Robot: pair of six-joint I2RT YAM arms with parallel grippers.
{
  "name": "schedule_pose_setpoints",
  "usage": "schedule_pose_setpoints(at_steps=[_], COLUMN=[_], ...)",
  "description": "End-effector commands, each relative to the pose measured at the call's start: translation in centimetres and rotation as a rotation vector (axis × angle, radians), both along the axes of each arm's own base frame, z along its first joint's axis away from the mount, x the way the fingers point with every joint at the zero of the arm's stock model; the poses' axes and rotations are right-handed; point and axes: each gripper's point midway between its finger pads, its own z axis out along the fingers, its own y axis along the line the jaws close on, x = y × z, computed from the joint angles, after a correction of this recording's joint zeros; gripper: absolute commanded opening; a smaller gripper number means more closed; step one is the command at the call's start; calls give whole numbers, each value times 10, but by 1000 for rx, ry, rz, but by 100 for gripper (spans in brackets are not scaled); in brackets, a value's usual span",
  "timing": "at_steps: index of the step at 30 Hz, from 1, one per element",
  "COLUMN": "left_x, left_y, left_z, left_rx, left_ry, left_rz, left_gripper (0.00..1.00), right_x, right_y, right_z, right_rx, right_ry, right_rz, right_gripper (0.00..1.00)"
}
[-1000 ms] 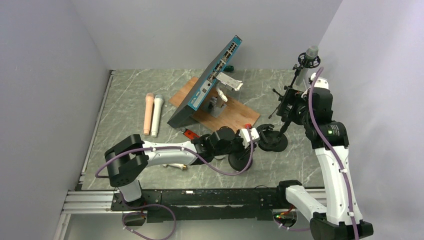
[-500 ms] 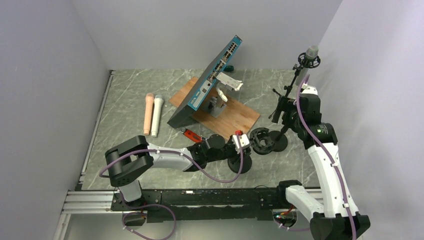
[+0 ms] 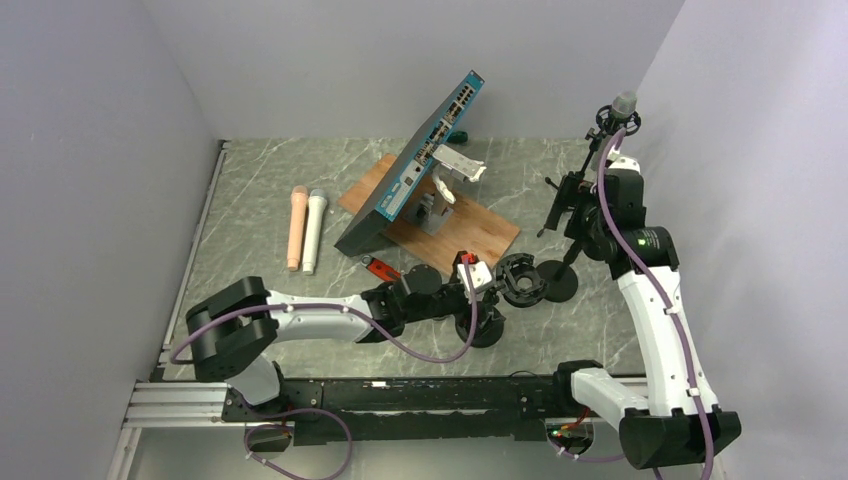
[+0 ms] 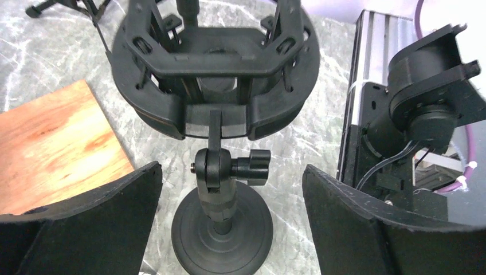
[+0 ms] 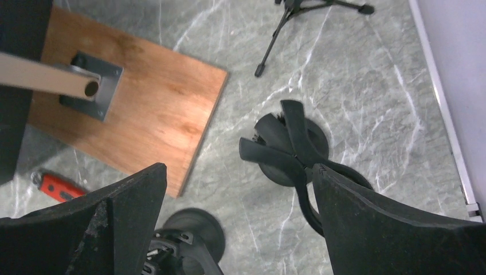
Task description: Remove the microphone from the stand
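Just let go of the desk stand [image 4: 220, 226] with the left gripper [image 4: 229, 195], now wide. Right gripper [image 5: 238, 172] wide too, holding nothing — microphone [image 3: 623, 104] still mounted, far right.

Bright, even, diffuse light from above. Soft, faint shadows on marble table [image 3: 260, 200] along edge of wooden board [image 3: 470, 235]. Mild sheen on stone. All three views sharp. Black parts short on detail; pale wall [image 3: 400, 50] slightly washed out.

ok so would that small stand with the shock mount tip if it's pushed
Likely top-heavy: the shock mount looks wider than the round base, so a high push could tip it. Its knobbed swivel joint might fold rather than stay stiff. Pushed low, it may just slide.
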Motion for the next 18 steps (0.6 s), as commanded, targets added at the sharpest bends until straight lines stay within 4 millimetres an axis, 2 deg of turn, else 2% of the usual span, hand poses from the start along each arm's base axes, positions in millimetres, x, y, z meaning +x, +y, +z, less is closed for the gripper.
schedule_pose_setpoints(at_steps=[1,6,11,12,13,15,18], left_x=[-9,-22,-40,-38,-36,-28,-8], left_y=[3,13,32,37,44,62,98], left_z=[47,67,102,119,124,151,205], left_rx=[-79,-81,-86,-86,-53,31,87], left_ry=[-25,-41,-69,-117,-132,-160,-206], left_rz=[-34,-90,-152,-148,-134,-83,64], left_gripper=[99,99,99,99,99,99,99], right_x=[9,6,1,0,1,3,19], right_y=[-18,-32,-35,-38,-43,-54,-60], right_z=[40,63,96,101,106,115,124], right_rx=[-2,10,17,6,-4,-19,-15], right_ry=[-125,-246,-386,-409,-426,-444,-457], right_rz=[-149,-252,-250,-261,-289,-361,-415], right_gripper=[100,100,100,100,100,100,100])
